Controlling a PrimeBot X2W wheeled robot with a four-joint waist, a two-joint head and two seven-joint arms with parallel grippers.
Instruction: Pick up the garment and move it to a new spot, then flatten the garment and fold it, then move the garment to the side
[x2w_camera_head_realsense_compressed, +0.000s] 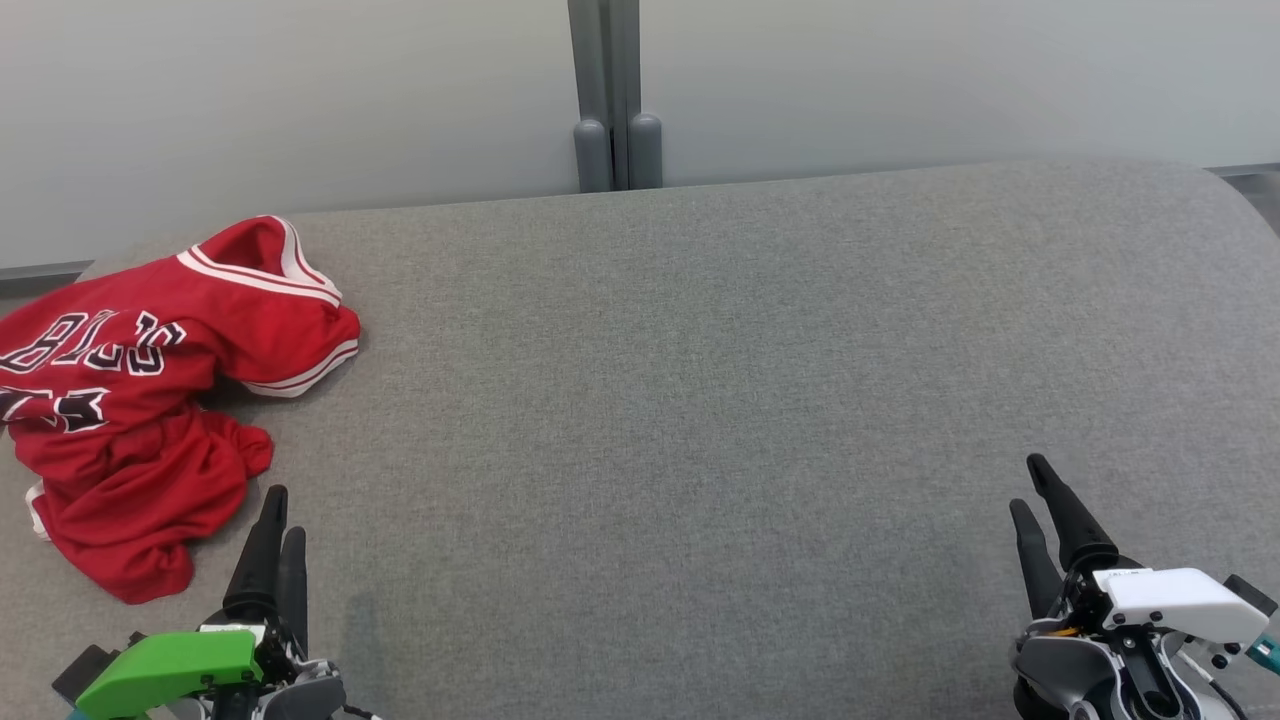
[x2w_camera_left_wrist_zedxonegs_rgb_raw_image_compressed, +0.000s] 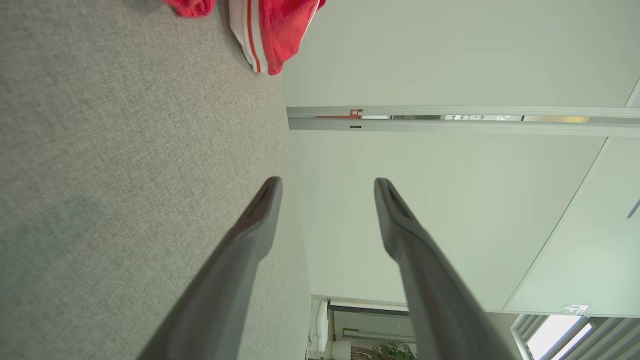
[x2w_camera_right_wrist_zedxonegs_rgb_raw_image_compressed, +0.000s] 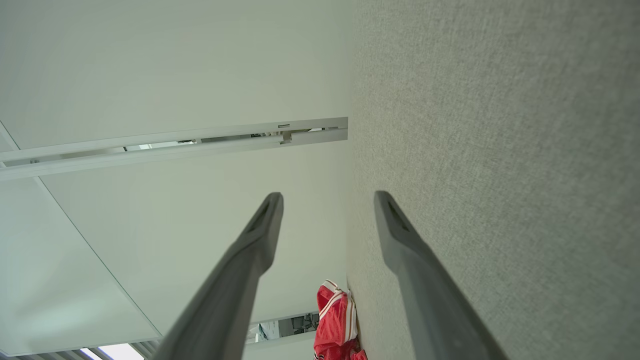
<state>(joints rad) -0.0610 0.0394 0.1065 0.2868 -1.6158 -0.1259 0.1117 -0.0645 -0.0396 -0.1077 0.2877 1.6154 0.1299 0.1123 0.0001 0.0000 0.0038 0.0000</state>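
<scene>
No step is judged complete: the red garment (x2w_camera_head_realsense_compressed: 140, 400) lies crumpled at the left of the grey fabric surface (x2w_camera_head_realsense_compressed: 700, 400), the left gripper (x2w_camera_head_realsense_compressed: 284, 512) near it and the right gripper (x2w_camera_head_realsense_compressed: 1024, 482) well apart, both spread and empty, so pick-up, flattening, folding and side placement are all left to do

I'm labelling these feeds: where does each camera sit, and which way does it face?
Head view: on the head, looking forward and down at the surface and red jersey; left gripper lower left, right gripper lower right.
Left wrist view: on the left wrist, along its open fingers across the surface toward the wall.
Right wrist view: on the right wrist, along its open fingers.
Shared: the jersey, in all three.
</scene>
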